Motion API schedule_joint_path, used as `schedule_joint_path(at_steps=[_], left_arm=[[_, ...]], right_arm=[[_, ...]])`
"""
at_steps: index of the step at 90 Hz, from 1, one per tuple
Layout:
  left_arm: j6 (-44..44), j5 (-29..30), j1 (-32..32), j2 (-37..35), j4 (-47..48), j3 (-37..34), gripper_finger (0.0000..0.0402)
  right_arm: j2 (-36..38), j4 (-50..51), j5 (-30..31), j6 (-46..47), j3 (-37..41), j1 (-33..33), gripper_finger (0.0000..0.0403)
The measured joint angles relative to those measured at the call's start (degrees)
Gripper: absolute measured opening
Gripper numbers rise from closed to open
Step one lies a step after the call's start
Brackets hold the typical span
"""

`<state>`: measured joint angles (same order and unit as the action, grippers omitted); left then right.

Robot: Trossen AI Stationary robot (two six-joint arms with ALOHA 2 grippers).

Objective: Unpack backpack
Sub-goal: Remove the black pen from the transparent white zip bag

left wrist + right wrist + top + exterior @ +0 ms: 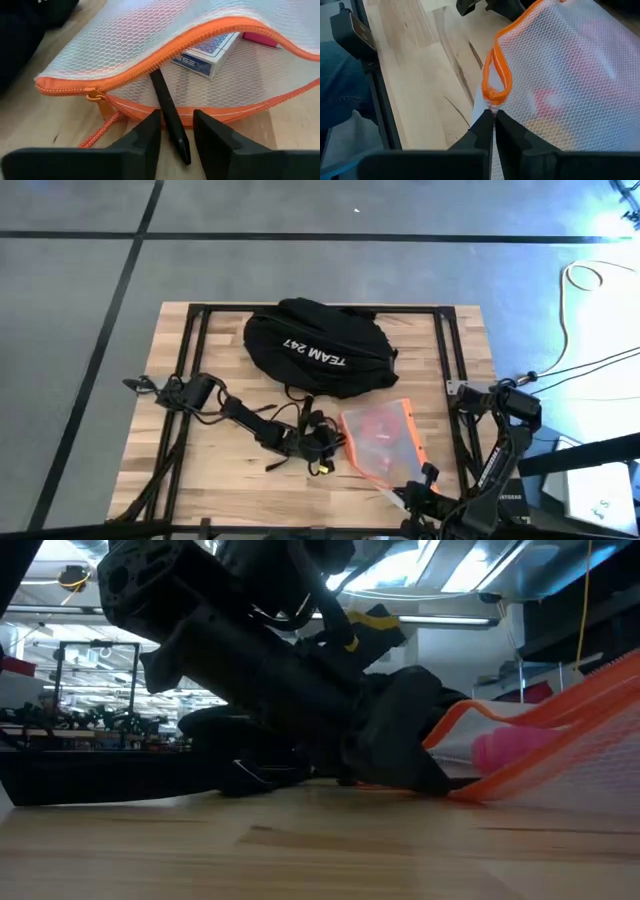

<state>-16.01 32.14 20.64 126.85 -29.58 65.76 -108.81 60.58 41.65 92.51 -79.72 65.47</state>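
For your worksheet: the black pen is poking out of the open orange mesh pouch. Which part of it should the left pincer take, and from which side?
Take the black pen by its free end, outside the mesh pouch. The left pincer already straddles it, fingers open on either side. Closing across the slim shaft there looks best; the rest lies inside the zipper mouth, near a blue card box.

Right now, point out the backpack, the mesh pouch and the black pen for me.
backpack [318, 345]: high view, on the black fabric just above the white lettering.
mesh pouch [383, 440]: high view, middle of the orange-edged mesh face.
black pen [169, 112]: left wrist view, mid-shaft, at the pouch's open zipper mouth.
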Motion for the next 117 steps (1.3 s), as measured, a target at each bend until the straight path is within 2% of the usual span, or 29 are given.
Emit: schedule_joint_path(at_steps=[14, 25, 56, 80, 100, 117], left_arm=[[-0.04, -0.73, 0.0, 0.0, 0.02, -0.02, 0.005], [-0.04, -0.87, 0.0, 0.0, 0.04, -0.02, 0.0035], [0.39, -0.98, 0.09, -0.01, 0.09, -0.04, 0.0031], [1.96, -1.0, 1.5, -3.42, 3.56, -0.31, 0.0031], [2.99, 1.66, 2.35, -7.85, 13.43, -0.26, 0.0031], [0.57, 1.81, 3.46, -10.95, 25.87, -0.22, 0.0031]], right_arm=[[0.0, 0.0, 0.0, 0.0, 0.0, 0.0, 0.0], [0.0, 0.0, 0.0, 0.0, 0.0, 0.0, 0.0], [0.0, 0.0, 0.0, -0.02, 0.0, 0.0, 0.0], [0.0, 0.0, -0.02, -0.02, 0.0, 0.0, 0.0], [0.0, 0.0, 0.35, -0.03, 0.0, 0.0, 0.0], [0.0, 0.04, 0.46, -0.04, 0.0, 0.0, 0.0]])
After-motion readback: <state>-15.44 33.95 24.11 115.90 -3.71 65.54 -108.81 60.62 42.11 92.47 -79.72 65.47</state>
